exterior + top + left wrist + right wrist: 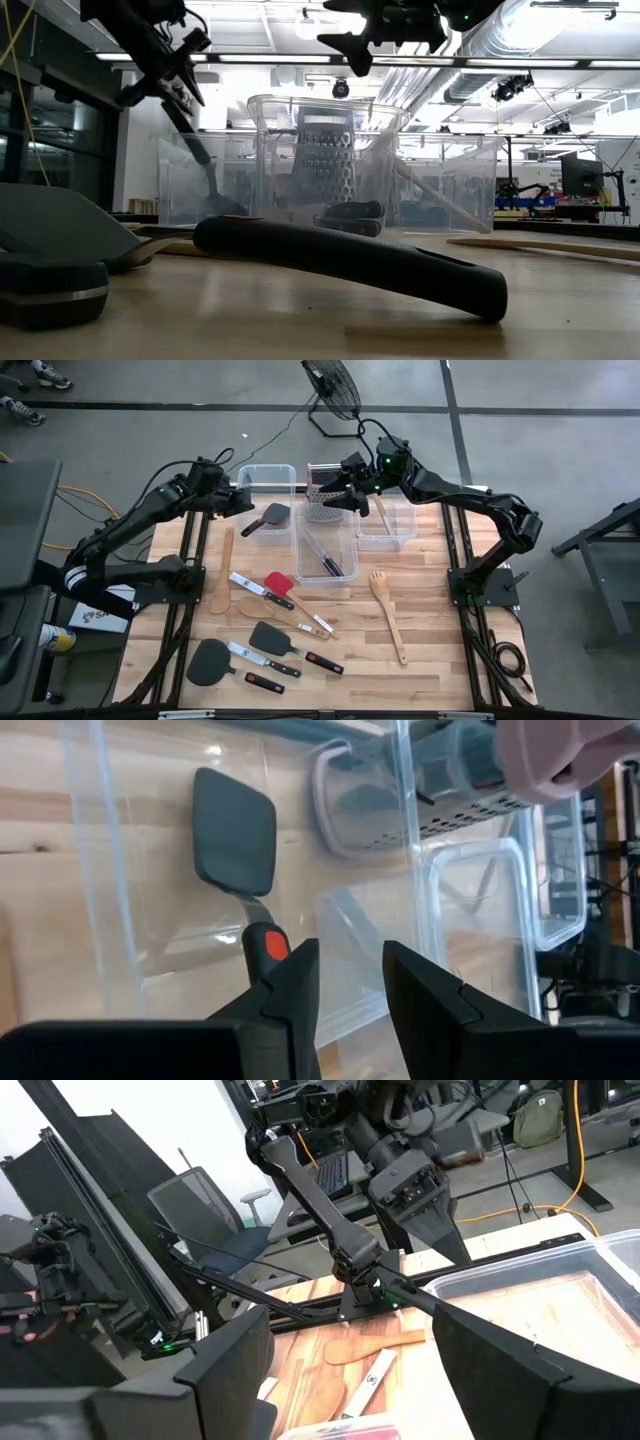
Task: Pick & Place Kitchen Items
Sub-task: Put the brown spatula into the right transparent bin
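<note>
Grey floor (560,420), standing fan (332,388), ceiling ducts (560,30)

Two matte black, six-joint robot arms of boxy segments on dark bases at the left and right edges of the wooden table, the left arm (150,510) banded white near its base, the right arm (470,500) showing a small green indicator light near its wrist. Left gripper (350,982): two thick, black, angular plastic fingers. Right gripper (350,1365): two broad, flat, black fingers.
</note>
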